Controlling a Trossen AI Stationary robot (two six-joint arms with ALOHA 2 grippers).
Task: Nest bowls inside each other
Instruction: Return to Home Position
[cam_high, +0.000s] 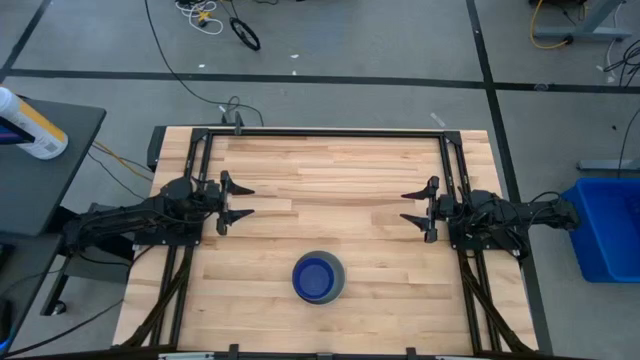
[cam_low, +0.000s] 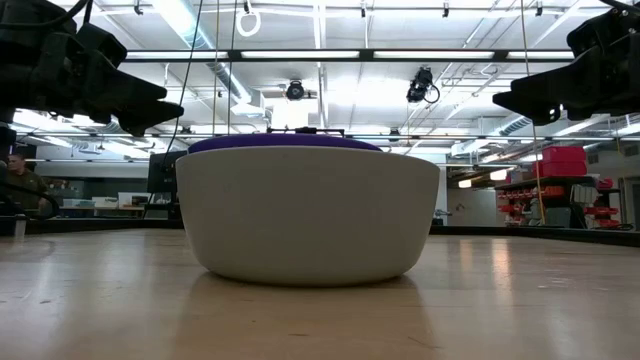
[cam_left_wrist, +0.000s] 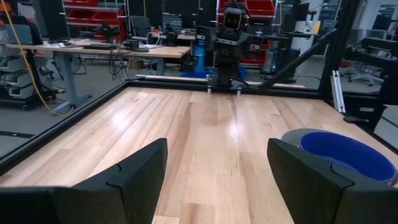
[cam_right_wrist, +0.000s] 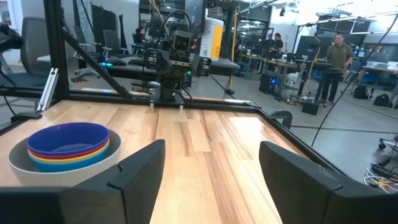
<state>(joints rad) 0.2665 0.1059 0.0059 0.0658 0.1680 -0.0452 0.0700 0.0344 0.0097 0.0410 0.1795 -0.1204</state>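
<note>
The bowls stand as one stack (cam_high: 318, 278) on the table near its front edge, midway between the arms. The pale grey bowl (cam_low: 306, 213) rests on its base and holds the smaller ones; the dark blue bowl (cam_right_wrist: 67, 138) is on top, with yellow and red rims (cam_right_wrist: 69, 159) showing below it. My left gripper (cam_high: 238, 201) is at the table's left side, open and level, with nothing between its fingers. My right gripper (cam_high: 416, 208) is at the right side, also open and holding nothing.
A black frame (cam_high: 330, 133) runs around the wooden table top (cam_high: 330, 180). A blue bin (cam_high: 606, 228) stands on the floor to the right, a dark side table with a white bottle (cam_high: 30, 125) to the left. People stand in the room beyond (cam_right_wrist: 339, 56).
</note>
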